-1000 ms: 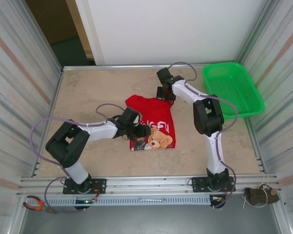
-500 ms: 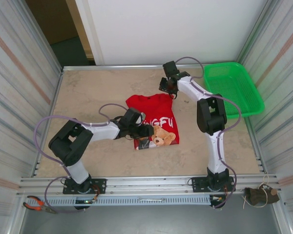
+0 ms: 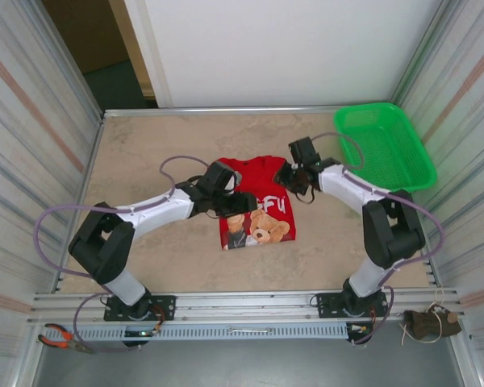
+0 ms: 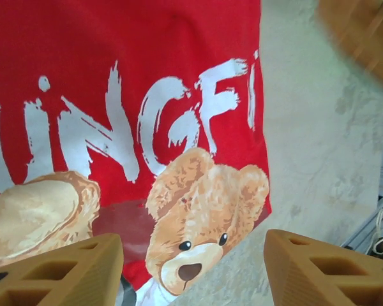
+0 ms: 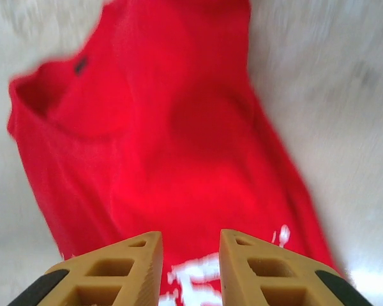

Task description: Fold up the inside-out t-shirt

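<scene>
Red t-shirt — print up, on table (folded, perhaps)

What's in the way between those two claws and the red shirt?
Nothing visible. The left gripper and right gripper both hang directly over the t-shirt, jaws apart and empty. The green basket sits apart, at the far right of the table.

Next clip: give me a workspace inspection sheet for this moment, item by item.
Surface: beige stone-patterned table.
Job's things: red t-shirt at centre, folded narrow, bear print and white lettering facing up.
Clutter: green mesh basket at the far right corner; pliers and a brown bundle by the near rail.
Grippers: left gripper open above the print; right gripper narrowly open, nothing between, at the shirt's right edge.
Cables: purple cables loop along both arms.
Surroundings: corrugated side walls, white back panel.
</scene>
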Tool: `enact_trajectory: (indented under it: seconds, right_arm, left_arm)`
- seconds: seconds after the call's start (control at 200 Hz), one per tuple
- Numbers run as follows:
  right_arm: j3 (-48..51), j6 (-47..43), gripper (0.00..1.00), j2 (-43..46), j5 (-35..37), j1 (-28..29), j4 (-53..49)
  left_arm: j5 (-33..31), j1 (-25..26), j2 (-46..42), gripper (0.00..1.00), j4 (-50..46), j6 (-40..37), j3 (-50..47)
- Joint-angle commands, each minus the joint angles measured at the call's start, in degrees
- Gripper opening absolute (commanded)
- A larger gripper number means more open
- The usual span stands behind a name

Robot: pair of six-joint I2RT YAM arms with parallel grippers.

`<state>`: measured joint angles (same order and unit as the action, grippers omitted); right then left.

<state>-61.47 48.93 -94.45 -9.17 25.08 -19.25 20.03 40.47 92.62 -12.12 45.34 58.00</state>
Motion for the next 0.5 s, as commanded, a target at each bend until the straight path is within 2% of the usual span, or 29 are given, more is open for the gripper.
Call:
enact_trajectory:
  seconds: [0.0,0.12,0.245,0.391,0.476,0.496]
  right_arm:
    - [8.8,7.3,0.27,2.2,-1.8,3.7,6.0]
    - [15.9,10.5,0.25,2.9,-1.5,6.2,9.4]
    - [20.9,13.4,0.23,6.7,1.5,9.6,7.9]
    - [25.3,17.6,0.21,15.3,3.8,12.9,2.6]
    - [23.6,16.5,0.23,21.5,6.2,12.8,-2.3]
    - [22.5,15.1,0.25,22.6,6.9,12.2,-3.4]
  left_arm:
    - [2.4,-0.5,-0.1,0.61,1.8,1.4,-5.4]
    - [2.4,-0.6,-0.4,0.61,5.8,2.4,-12.7]
    - [1.4,-0.6,-3.6,0.61,6.3,3.2,-19.3]
    - [0.6,-0.6,-12.8,0.61,1.0,4.1,-24.2]
    - [-1.6,-1.5,-19.7,0.62,-5.1,2.1,-22.0]
    - [-2.0,-2.3,-21.0,0.65,-6.7,1.2,-20.9]
